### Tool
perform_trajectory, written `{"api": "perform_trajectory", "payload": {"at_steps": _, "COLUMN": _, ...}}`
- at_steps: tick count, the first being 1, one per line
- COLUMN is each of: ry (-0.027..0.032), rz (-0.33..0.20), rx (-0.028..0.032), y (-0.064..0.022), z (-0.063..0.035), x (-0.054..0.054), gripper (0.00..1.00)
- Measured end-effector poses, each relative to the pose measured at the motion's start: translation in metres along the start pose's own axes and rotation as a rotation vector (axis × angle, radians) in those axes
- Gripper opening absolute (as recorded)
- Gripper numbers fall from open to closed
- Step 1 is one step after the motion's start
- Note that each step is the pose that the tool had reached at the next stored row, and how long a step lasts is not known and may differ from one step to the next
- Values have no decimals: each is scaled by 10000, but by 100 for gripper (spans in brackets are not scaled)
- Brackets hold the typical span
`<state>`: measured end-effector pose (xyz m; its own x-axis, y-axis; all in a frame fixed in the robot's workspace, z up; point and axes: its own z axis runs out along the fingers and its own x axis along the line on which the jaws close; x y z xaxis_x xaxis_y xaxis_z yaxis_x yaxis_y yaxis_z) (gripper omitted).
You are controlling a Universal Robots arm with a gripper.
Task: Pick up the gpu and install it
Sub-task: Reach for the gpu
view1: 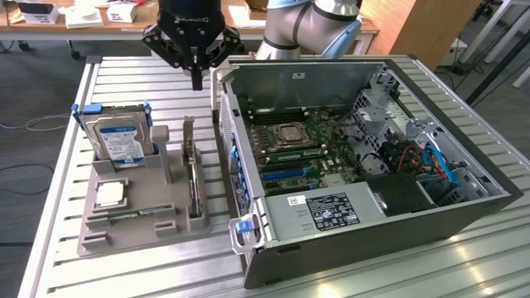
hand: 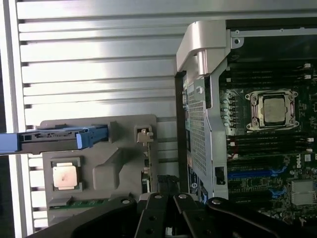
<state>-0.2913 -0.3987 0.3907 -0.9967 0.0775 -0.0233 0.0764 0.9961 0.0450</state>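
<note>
Scanning exterior view from its left, you had grey plastic holder tray (view1: 124, 233) on ribbed aluminium table (view1: 133, 273). Boxy silver hard drive with blue-white label (view1: 123, 141) stood upright at tray's far end; square silver processor chip (view1: 110, 194) lay nearer. Thin dark gpu card with beige metal bracket (view1: 192, 177) stood on edge in slot along tray's side toward exterior view's right, untouched. Your black two-finger gripper (view1: 196, 77) hung above card's far end, fingers clenched together, grasping nothing. Open grey computer case (view1: 373, 236) sat rightmost, just beside tray.
</note>
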Motion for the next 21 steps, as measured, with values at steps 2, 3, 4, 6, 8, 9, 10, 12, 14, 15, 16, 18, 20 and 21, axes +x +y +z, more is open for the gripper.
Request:
{"api": "perform_trajectory", "payload": {"at_steps": 2, "ry": -1, "rz": 0, "rx": -1, "y": -2, "z": 1, "x": 22, "gripper": 11}}
{"api": "perform_trajectory", "payload": {"at_steps": 3, "ry": -1, "rz": 0, "rx": -1, "y": -2, "z": 1, "x": 29, "gripper": 11}}
{"api": "perform_trajectory", "payload": {"at_steps": 4, "ry": -1, "rz": 0, "rx": -1, "y": -3, "z": 1, "x": 33, "gripper": 11}}
{"api": "perform_trajectory", "payload": {"at_steps": 6, "ry": -1, "rz": -2, "rx": 2, "y": -3, "z": 1, "x": 33, "gripper": 11}}
{"api": "perform_trajectory", "payload": {"at_steps": 8, "ry": 0, "rz": 0, "rx": 5, "y": -3, "z": 1, "x": 34, "gripper": 11}}
{"api": "perform_trajectory", "payload": {"at_steps": 9, "ry": -1, "rz": 0, "rx": 5, "y": -3, "z": 1, "x": 35, "gripper": 11}}
{"api": "perform_trajectory", "payload": {"at_steps": 10, "ry": 0, "rz": 0, "rx": 5, "y": -6, "z": 0, "x": 38, "gripper": 11}}
{"api": "perform_trajectory", "payload": {"at_steps": 12, "ry": 0, "rz": 0, "rx": 5, "y": -16, "z": 0, "x": 41, "gripper": 11}}
{"api": "perform_trajectory", "payload": {"at_steps": 14, "ry": 0, "rz": -1, "rx": 5, "y": -35, "z": -1, "x": 43, "gripper": 11}}
{"api": "perform_trajectory", "payload": {"at_steps": 15, "ry": -1, "rz": 0, "rx": 5, "y": -47, "z": -2, "x": 44, "gripper": 11}}
{"api": "perform_trajectory", "payload": {"at_steps": 16, "ry": 0, "rz": 0, "rx": 4, "y": -61, "z": -2, "x": 44, "gripper": 11}}
{"api": "perform_trajectory", "payload": {"at_steps": 18, "ry": 0, "rz": 0, "rx": 5, "y": -95, "z": -4, "x": 45, "gripper": 11}}
{"api": "perform_trajectory", "payload": {"at_steps": 20, "ry": -1, "rz": 0, "rx": 5, "y": -133, "z": -5, "x": 49, "gripper": 11}}
{"api": "perform_trajectory", "payload": {"at_steps": 21, "ry": -1, "rz": -1, "rx": 5, "y": -152, "z": -6, "x": 50, "gripper": 11}}
